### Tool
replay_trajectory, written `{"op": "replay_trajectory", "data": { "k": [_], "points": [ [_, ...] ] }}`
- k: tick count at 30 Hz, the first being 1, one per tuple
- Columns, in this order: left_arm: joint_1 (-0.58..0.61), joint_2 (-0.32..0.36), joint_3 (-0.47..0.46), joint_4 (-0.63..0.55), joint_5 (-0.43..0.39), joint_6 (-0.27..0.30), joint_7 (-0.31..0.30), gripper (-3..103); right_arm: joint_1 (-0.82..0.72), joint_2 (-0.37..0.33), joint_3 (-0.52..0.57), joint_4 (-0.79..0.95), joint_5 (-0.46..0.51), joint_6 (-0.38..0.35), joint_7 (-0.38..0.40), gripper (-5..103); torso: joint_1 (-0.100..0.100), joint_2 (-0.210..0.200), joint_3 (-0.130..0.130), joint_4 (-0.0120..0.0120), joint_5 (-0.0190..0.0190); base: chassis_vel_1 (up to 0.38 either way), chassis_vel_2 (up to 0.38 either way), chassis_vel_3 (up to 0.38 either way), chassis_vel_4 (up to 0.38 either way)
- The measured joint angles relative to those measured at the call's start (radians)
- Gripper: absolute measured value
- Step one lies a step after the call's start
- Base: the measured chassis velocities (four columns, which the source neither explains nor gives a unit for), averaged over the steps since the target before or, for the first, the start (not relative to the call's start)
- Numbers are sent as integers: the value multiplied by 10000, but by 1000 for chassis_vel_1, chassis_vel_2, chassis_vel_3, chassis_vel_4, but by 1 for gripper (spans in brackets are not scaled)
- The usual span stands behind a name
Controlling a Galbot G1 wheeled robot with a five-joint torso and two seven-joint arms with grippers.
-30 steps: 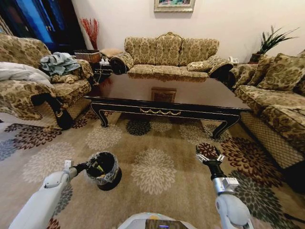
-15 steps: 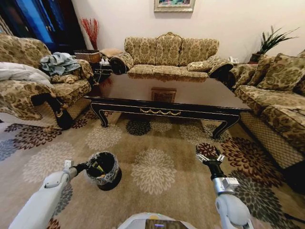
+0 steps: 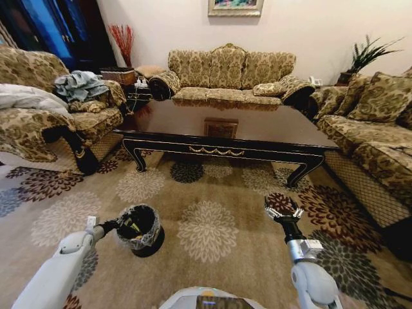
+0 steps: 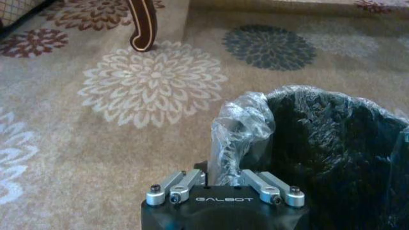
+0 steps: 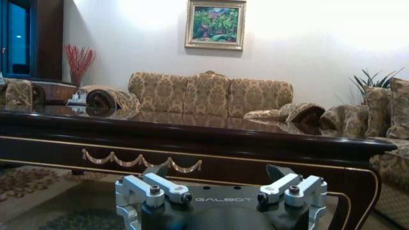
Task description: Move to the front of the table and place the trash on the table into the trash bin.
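- The left gripper (image 3: pixel 118 226) is clenching the rim of the trash bin (image 3: pixel 143 230), which is sitting on the carpet (image 3: pixel 212 193).
- The right gripper (image 3: pixel 284 211) is hanging released, with the table (image 3: pixel 257 132) standing well ahead of it.

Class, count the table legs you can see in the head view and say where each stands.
2: the front-left leg and front-right leg of the table, both on the carpet. The back legs may be hidden behind it.

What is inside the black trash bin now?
The trash bin holds a crinkly plastic liner, whose edge the left pincer grips. Its inside looks dark; some trash is visible there, including a yellowish item.
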Motion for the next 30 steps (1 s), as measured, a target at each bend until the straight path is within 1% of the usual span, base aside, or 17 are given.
{"op": "replay_trajectory", "data": {
  "k": [30],
  "points": [
    [1,0,0,0,0,0,1,19,0,0,0,-1,0,0,0,100,-10,-37,-29,0,0,0,0,0,0]
  ]
}}
